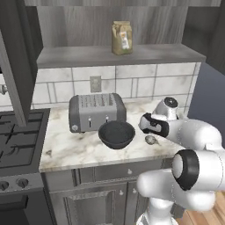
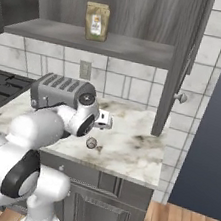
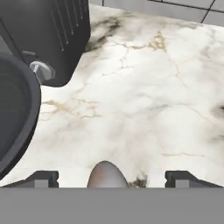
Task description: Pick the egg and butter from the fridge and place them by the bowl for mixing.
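Gripper open, as I read it from the hand view: both dark finger tips stand wide apart at the bottom edge, and the egg lies on the marble between them with bare stone showing on either side. I see neither tip touching it. Egg looks brownish-grey, blunt end up toward the camera.

From the left base view the hand hangs low over the counter, just right of the bowl, with the egg resting on the countertop below and slightly in front of it. Right base view agrees: egg sits alone on the marble near the front edge, a small shadow beside it, the wrist just above and behind.

Bowl, dark and deep, stands just left of the egg, close but apart from it. In the hand view its rim curves in from the left edge.

Toaster, silver, four slots, sits directly behind the bowl against the tiled wall; its lower corner and a round knob show in the hand view.

Farther out: a wall outlet above the toaster, a brown paper bag on the grey wood shelf, stove burners off to the left. An open cabinet door with a knob shows at the right of the right base view.
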